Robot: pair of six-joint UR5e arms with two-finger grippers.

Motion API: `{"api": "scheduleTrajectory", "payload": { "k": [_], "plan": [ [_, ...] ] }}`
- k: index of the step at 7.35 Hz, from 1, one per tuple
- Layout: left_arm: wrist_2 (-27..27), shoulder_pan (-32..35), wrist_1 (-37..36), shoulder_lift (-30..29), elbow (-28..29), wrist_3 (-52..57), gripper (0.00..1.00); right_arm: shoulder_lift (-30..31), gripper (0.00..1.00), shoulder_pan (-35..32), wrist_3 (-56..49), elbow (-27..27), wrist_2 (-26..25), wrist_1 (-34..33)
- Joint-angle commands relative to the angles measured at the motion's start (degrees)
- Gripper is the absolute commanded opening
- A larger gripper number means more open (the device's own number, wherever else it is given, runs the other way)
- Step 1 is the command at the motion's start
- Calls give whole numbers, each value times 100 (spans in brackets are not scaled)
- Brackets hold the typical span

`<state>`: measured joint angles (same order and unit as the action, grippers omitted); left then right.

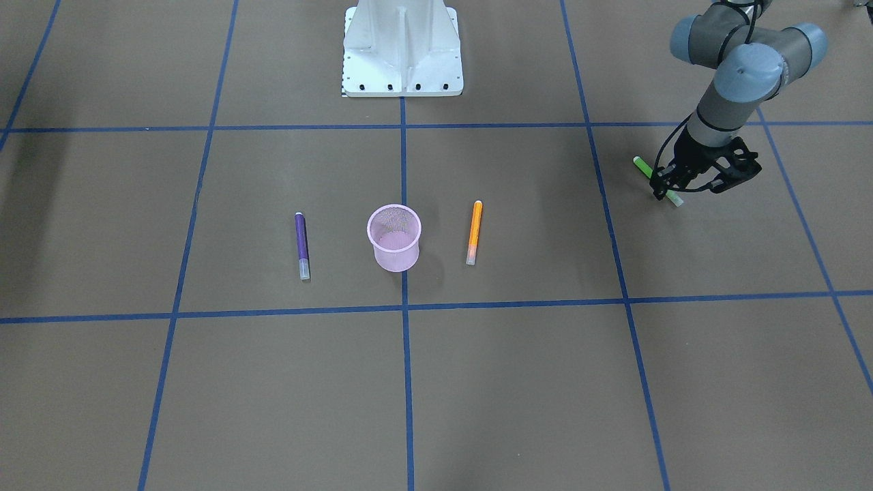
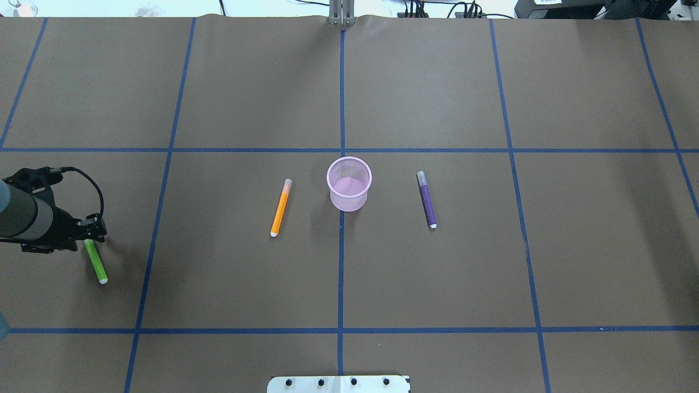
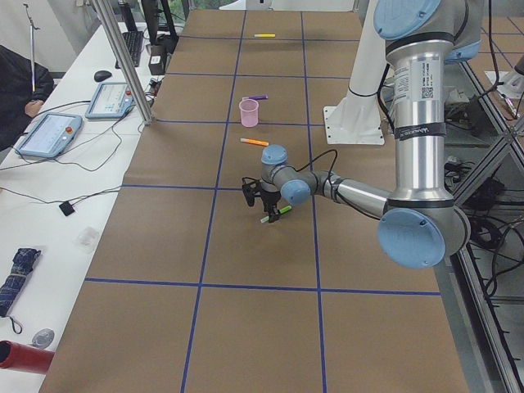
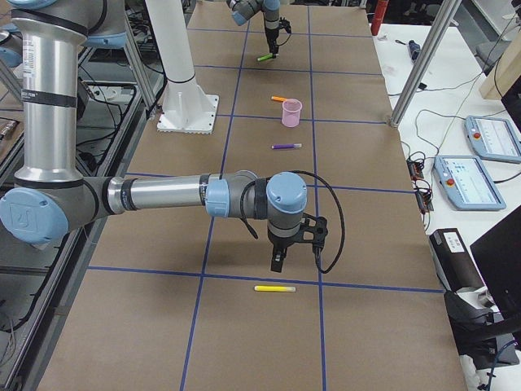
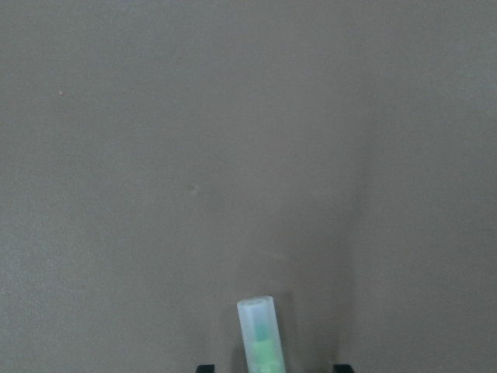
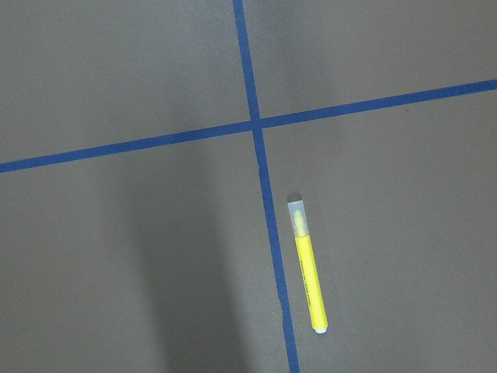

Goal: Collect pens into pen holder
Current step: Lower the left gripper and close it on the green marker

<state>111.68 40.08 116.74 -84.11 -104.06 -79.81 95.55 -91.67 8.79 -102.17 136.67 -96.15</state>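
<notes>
**Off-centre grab on green: watch for a swing**

Front view: L gripper (image 1: 663,187) sits low over the green pen (image 1: 642,166), way out at 2 o'clock from the pen holder (image 1: 395,256). Orange pen (image 1: 474,232) lies at the holder's 3 o'clock and purple pen (image 1: 301,245) at its 9, both flat on the table (image 1: 518,382).

Overhead: green trails out of the gripper toward 5 o'clock, most of its length free. The grip point is near one end, so on lift the long tail could droop or pivot. Orange lies close to the straight route to the holder, and a low carry w/ a drooping pen could clip it.

Left side view: the holder looks small and light. A pen jabbing its rim could tip it, I reckon.

Right side view: R gripper (image 4: 277,262) hangs above the table, yellow pen (image 4: 275,288) at its 6 o'clock. Jaw state: can't tell from here.

L wrist cam: pale cap (image 5: 256,311) pokes out btwn the fingertips (image 5: 204,368) w/ gaps either side, so the jaws are spread, straddling, not clamped. Closing on the cap alone could pull it off or squirt the pen out.

R wrist cam: yellow lies just beside a blue tape line (image 6: 252,93), at 5 o'clock from the tape crossing. No fingers in shot. A descent w/o recentring would likely miss.
</notes>
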Motion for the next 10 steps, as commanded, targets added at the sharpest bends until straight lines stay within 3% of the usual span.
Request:
{"api": "scheduleTrajectory", "payload": {
  "k": [1,4,6,7,8,10],
  "plan": [
    [3,0,15,0,26,-9,58,-10,100,0,0,-4,0,0],
    [3,0,24,0,35,-9,47,-10,100,0,0,-4,9,0],
    [3,-9,24,0,35,-17,27,-37,100,0,0,-4,9,0],
    [3,0,16,0,27,-18,5,-37,100,0,0,-30,9,0],
    [21,0,16,0,0,-18,0,-37,100,0,0,-39,9,0],
    [56,43,-19,35,-218,-9,0,-37,100,0,-70,-39,18,0]
  ]
}}
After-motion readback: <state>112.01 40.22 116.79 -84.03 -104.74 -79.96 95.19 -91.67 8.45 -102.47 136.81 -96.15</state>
